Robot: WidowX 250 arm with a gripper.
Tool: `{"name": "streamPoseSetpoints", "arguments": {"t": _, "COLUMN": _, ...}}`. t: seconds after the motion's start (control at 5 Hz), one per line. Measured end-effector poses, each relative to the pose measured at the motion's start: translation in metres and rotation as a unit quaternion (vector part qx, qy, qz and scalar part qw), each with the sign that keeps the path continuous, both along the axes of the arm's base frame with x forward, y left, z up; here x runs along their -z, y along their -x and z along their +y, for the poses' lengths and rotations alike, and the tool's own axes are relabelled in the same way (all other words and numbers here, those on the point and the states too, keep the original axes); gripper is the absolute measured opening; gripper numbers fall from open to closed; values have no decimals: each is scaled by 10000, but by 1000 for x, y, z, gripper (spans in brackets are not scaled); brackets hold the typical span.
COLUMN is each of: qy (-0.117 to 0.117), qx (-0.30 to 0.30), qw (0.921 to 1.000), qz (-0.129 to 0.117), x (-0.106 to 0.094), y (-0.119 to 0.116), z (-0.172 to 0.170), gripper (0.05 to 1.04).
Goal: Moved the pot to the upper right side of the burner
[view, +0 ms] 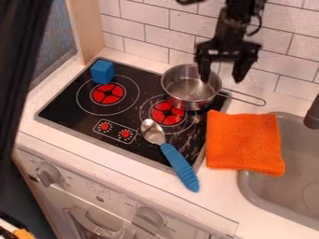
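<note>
"Pot position?"

"I see it upright on the stove, just above the centre of the frame, overlapping the upper right of the right burner. Its handle points right, past the stove's edge."

"And your gripper?"

"I have it hanging at upper right, fingers spread. The left one in the frame is over the pot's mouth, the other right of the rim. I can't tell from here whether either touches."

"What else?"

"Cube at upper left, by the left burner. Spoon slanting from the stove onto the counter, lower centre. Orange cloth at right, overlapping the sink."
</note>
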State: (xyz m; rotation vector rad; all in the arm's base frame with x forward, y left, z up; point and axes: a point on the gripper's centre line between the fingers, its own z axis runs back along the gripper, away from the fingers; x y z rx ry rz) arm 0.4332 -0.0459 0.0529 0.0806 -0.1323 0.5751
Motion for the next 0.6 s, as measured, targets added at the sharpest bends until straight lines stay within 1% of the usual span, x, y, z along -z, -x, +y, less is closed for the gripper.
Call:
{"name": "streamPoseSetpoints", "arguments": {"t": 0.2, "qy": -103, "qx": 144, "qw": 9998, "qz": -123, "x": -23, "y": 5, "z": -9, "gripper": 1000}}
{"name": "streamPoseSetpoints", "arguments": {"t": 0.4, "qy": -84, "qx": 248, "qw": 9991, "qz": -346, "x": -47, "y": 13, "z": -18, "gripper": 1000}}
{"name": "streamPoseSetpoints", "arguments": {"t": 0.6, "qy": -89, "qx": 251, "qw": 9990, "qz": -355, "x": -47, "y": 13, "z": -18, "gripper": 1000}}
